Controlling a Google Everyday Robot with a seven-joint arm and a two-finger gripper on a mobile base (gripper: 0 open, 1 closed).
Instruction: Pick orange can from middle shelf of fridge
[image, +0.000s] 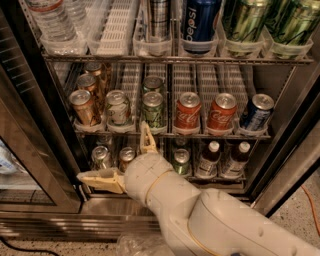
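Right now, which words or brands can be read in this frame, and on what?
"pepsi": Pepsi can on the top rack.
"Coca-Cola": left red can on the middle shelf; the right red can shows fainter script.
Unreadable: labels on the orange can, green can, dark blue can and bottles below.
The hand, open under the middle shelf, bears no text.

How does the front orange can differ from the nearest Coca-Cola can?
The orange can is coppery, the Coca-Cola can red with white script. The orange can stands in the leftmost lane, the Coca-Cola can right of centre. Both upright, silver-lidded. The open gripper is mostly below the middle shelf.
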